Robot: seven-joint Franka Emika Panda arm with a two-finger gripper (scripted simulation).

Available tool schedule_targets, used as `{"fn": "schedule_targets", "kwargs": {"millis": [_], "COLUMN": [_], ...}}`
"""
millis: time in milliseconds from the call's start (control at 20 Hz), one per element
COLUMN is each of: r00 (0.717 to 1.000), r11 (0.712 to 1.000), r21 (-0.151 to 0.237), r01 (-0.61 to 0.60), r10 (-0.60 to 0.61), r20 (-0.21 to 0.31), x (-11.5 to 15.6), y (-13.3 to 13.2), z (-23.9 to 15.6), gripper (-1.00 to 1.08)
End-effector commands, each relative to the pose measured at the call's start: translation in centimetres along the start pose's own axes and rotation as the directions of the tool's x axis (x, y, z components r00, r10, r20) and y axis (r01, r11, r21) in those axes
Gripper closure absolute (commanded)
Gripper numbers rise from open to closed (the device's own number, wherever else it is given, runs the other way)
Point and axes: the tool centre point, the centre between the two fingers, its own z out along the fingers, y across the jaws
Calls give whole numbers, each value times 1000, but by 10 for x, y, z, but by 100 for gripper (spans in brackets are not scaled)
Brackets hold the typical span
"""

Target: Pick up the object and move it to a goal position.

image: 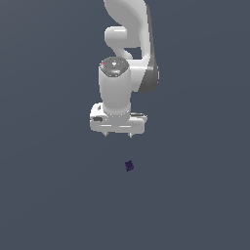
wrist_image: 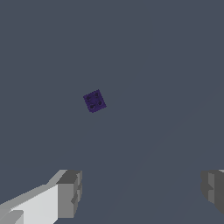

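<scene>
Grey flat ground held the tiny purple block (wrist_image: pixel 94 101), likely light and rigid, best pinched across opposite flat sides; the gripper (image: pixel 118 134) hung wide open, empty.

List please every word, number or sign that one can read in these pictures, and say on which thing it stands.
None: no readable text in either view.
The block bears four dark dots, not characters.
The arm's round cap has small coloured marks, too small to read.
The gripper shows no label.

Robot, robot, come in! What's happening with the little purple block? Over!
Pincer open, empty, hanging above the floor. Purple block lying loose below it, untouched. Nothing in the way. Over.
</scene>
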Motion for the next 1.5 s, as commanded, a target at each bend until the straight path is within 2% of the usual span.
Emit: {"fn": "schedule_targets", "kwargs": {"millis": [0, 450, 800, 1150, 1450], "r00": [1000, 997, 996, 989, 968], "r11": [1000, 997, 996, 989, 968], "r21": [0, -10, -11, -12, -7], "r01": [0, 75, 83, 150, 250], "r10": [0, -75, -83, -150, -249], "r20": [0, -19, -18, -9, 4], "x": [0, 8, 9, 23, 42], "y": [0, -24, -25, -30, -38], "z": [0, -9, -6, 12, 43], "gripper": [-92, -92, -92, -92, -92]}}
